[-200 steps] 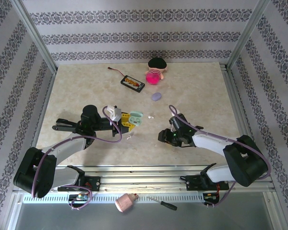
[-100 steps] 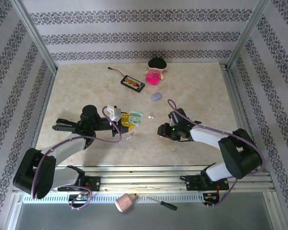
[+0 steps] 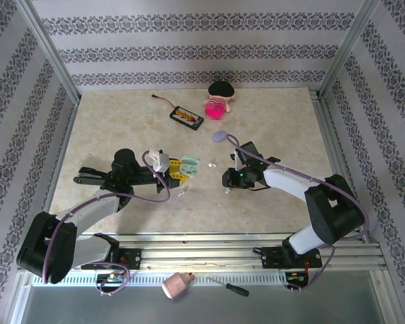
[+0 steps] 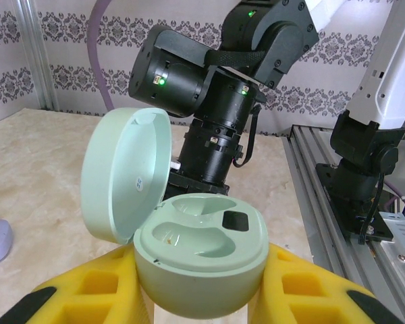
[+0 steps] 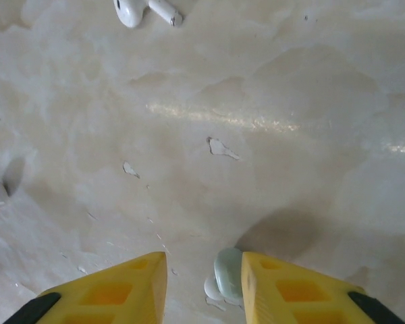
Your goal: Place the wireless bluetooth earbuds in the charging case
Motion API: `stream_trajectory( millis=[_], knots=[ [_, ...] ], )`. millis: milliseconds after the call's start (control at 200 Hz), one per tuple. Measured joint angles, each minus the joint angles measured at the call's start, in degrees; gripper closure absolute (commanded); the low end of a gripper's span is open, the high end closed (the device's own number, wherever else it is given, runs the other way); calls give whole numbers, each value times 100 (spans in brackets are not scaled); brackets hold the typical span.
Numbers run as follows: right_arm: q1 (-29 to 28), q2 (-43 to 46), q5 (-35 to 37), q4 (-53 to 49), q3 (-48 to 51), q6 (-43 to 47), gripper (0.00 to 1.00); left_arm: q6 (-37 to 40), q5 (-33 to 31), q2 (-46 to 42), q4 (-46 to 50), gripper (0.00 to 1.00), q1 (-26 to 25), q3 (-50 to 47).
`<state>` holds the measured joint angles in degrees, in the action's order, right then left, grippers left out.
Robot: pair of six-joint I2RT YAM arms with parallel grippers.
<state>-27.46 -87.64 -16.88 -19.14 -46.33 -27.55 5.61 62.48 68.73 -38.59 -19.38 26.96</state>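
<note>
Arm links [image 3: 88, 202] shelled in white; joints [image 3: 126, 162] cased in black. Lilac cable [image 4: 102, 13] routed along each arm. Fingers [image 5: 108, 297] moulded in yellow, rectangular pockets recessed, black pads fitted. Green lights [image 4: 163, 82] seen on joint housing.

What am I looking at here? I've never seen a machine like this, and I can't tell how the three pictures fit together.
These are two robot arms bolted at the near edge of the table, each ending in a gripper with two yellow fingers. One picture is taken from above and behind them; the other two come from cameras on the wrists. The left gripper holds a mint charging case, lid open, pockets apparently empty. The right gripper is down at the table with a mint earbud between its open fingers, not yet clamped. A white earbud lies loose nearby. Farther back are a lavender case, a black device and a pink toy.
</note>
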Motion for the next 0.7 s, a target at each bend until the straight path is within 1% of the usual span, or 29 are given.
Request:
stream_trajectory(
  millis=[75,295,490,700],
  knots=[
    [-2,-146,0,-219,-140,175,72,2,2,0,0,72,0,0],
    [-2,-496,-7,-566,-304,420,72,0,2,0,2,72,0,0],
    [13,-673,-105,-592,-345,487,73,0,2,0,2,72,0,0],
    [74,-745,-315,-476,-343,483,71,0,2,0,0,72,0,0]
  ],
)
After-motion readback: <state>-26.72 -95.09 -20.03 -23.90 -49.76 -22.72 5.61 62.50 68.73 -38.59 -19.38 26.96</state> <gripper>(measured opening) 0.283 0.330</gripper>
